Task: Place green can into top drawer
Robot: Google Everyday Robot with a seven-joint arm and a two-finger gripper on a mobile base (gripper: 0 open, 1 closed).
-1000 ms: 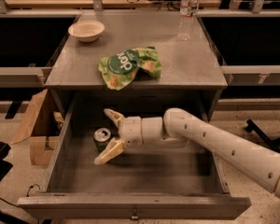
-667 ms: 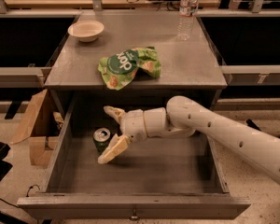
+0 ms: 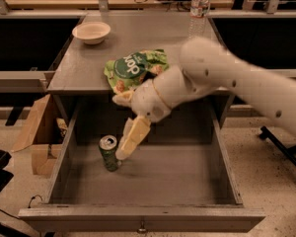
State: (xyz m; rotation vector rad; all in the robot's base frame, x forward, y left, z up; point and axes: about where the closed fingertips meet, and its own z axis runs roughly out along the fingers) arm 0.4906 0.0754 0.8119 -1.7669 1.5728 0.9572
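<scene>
Green can: a small cylindrical green metal drink can (image 3: 108,153) with a silver top and pull tab, standing upright on the floor of the drawer, left of its middle.
Top drawer: a wide, deep grey metal drawer (image 3: 138,217) pulled out below the worktop's front edge, with a flat matte bottom, tall sides and a small knob on the front panel; the can is the only object in it.
Gripper: a cream two-finger gripper (image 3: 119,127) hangs over the drawer's left half with its fingers spread wide and holding nothing. The lower fingertip is just beside the can's right side; contact cannot be told.
Arm: a smooth white rounded arm (image 3: 237,78) reaches in from the right.
Worktop: a flat grey surface (image 3: 84,73).
Front edge, middle: a crinkled green snack bag (image 3: 133,68) with white lettering.
Rear left corner: a shallow pale round bowl (image 3: 91,32).
Rear right corner: a clear plastic water bottle (image 3: 199,6), upright.
Left of the drawer: a brown cardboard box (image 3: 37,132) on the floor.
</scene>
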